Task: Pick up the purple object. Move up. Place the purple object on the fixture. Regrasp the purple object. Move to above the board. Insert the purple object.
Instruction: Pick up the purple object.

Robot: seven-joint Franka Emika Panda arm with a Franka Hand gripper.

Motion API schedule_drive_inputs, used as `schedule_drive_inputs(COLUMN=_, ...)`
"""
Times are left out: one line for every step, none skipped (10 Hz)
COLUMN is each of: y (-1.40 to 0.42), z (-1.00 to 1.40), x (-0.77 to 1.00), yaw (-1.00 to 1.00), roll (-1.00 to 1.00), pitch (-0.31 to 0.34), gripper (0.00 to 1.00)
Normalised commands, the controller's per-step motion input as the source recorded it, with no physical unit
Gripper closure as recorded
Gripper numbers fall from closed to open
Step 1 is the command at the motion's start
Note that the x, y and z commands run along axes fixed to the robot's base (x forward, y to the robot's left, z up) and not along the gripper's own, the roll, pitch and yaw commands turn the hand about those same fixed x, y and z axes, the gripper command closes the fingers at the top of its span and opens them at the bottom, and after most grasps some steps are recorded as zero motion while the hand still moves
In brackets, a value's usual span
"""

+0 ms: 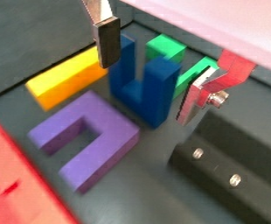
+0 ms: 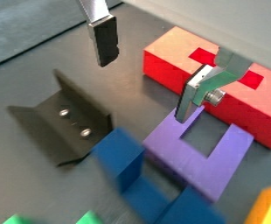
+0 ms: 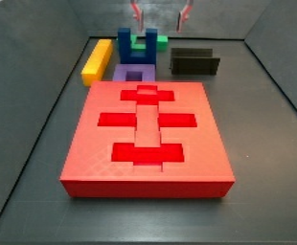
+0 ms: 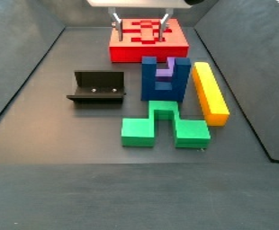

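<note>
The purple object (image 1: 89, 140) lies flat on the floor, its notch facing the red board. It sits between the red board (image 3: 148, 124) and the upright blue U block (image 1: 144, 83); both side views show it, purple object (image 3: 136, 73) and purple object (image 4: 168, 70). My gripper (image 1: 153, 66) hangs open well above these blocks with nothing between its fingers (image 2: 104, 42). In a side view the gripper (image 4: 139, 22) shows at the top edge. The fixture (image 4: 97, 87) stands apart beside the blocks, fixture (image 2: 62, 118).
A yellow bar (image 4: 210, 90) lies along the far side of the blue block (image 4: 160, 81). A green block (image 4: 164, 126) sits just beyond the blue one. Grey walls ring the floor.
</note>
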Motion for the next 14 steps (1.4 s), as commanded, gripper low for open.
schedule_drive_inputs(y=-0.6, z=-0.43, x=0.0, yaw=0.05, roll=0.19, pitch=0.0, gripper=0.0)
schedule_drive_inputs(y=-0.41, z=-0.45, x=-0.05, yaw=0.01, roll=0.05, pitch=-0.011, gripper=0.0)
schedule_drive_inputs(y=-0.26, z=-0.43, x=-0.07, yaw=0.0, roll=0.0, pitch=-0.019, gripper=0.0)
schedule_drive_inputs(y=-0.17, z=-0.3, x=0.0, yaw=-0.05, roll=-0.02, pitch=0.0, gripper=0.0)
schedule_drive_inputs(y=-0.15, z=-0.31, x=-0.13, yaw=-0.2, roll=-0.02, pitch=-0.013, gripper=0.0)
schedule_drive_inputs(y=-0.17, z=-0.35, x=-0.15, yaw=-0.21, roll=-0.07, pitch=-0.036, gripper=0.0)
schedule_drive_inputs(y=-0.31, z=-0.27, x=0.0, yaw=-0.07, roll=-0.01, pitch=-0.044, gripper=0.0)
schedule_drive_inputs(y=-0.41, z=-0.21, x=0.01, yaw=-0.09, roll=0.11, pitch=0.0, gripper=0.0)
schedule_drive_inputs(y=-0.51, z=-0.23, x=0.0, yaw=-0.07, roll=0.22, pitch=0.0, gripper=0.0)
schedule_drive_inputs(y=-0.5, z=-0.24, x=0.03, yaw=-0.07, roll=0.22, pitch=0.0, gripper=0.0)
schedule_drive_inputs(y=-0.28, z=-0.24, x=0.09, yaw=-0.09, roll=0.11, pitch=0.023, gripper=0.0)
schedule_drive_inputs(y=-0.09, z=-0.29, x=0.05, yaw=-0.07, roll=0.09, pitch=0.044, gripper=0.0)
schedule_drive_inputs(y=0.01, z=-0.24, x=0.03, yaw=0.0, roll=0.02, pitch=0.059, gripper=0.0)
schedule_drive_inputs(y=0.2, z=-0.09, x=0.03, yaw=0.0, roll=-0.05, pitch=0.036, gripper=0.0)
